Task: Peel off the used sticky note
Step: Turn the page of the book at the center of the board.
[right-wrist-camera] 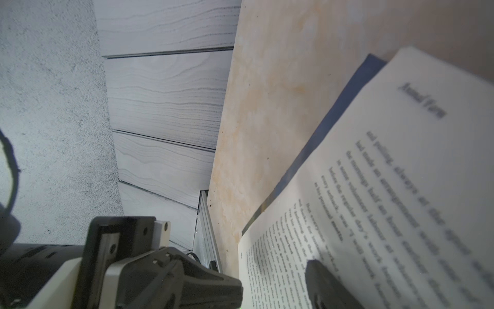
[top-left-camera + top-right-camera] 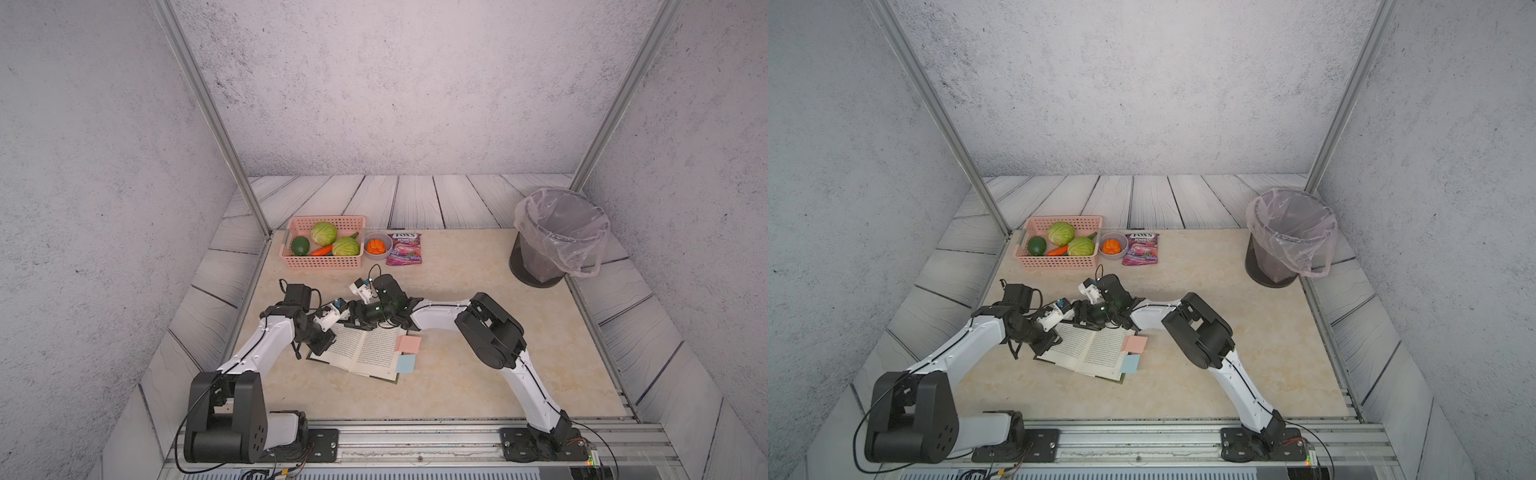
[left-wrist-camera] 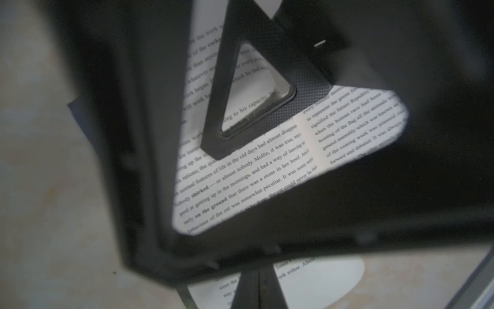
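Pink note (image 2: 408, 344) apart from left hand (image 2: 326, 343)

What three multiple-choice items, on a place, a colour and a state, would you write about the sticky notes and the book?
1. The notes stick: A at the book's page edge; B under the book; C far from the book.
2. Their colours: A green and yellow; B pink and blue; C both white.
3. The book lies: A shut; B open; C upright.
Answers: 1 A, both overlap the page's outer edge; 2 B, both top views show these colours; 3 B, two printed pages show.
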`<state>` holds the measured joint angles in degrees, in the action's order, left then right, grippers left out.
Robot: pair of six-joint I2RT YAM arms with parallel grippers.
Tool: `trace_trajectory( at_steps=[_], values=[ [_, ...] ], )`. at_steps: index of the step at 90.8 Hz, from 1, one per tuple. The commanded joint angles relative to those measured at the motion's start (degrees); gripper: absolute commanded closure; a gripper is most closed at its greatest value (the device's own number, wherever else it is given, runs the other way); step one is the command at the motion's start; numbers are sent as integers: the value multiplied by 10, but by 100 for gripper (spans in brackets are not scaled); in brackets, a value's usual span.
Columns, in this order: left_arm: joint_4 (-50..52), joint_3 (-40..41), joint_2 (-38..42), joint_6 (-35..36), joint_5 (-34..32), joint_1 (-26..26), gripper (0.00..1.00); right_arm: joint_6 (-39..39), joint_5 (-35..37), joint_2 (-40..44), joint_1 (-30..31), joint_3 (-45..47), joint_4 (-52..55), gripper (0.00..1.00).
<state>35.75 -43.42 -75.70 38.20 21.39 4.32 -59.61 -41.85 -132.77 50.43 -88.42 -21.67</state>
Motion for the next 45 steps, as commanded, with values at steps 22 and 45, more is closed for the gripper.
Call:
trace_trajectory(
  at_steps=[22, 45],
  values=[
    [-34, 6, -31, -49, -99, 40, 100, 12, 25, -4, -2, 21, 52, 23],
    [-14, 0, -17, -74, -86, 40, 81, 13, 23, -5, -3, 31, 43, 23]
  ],
)
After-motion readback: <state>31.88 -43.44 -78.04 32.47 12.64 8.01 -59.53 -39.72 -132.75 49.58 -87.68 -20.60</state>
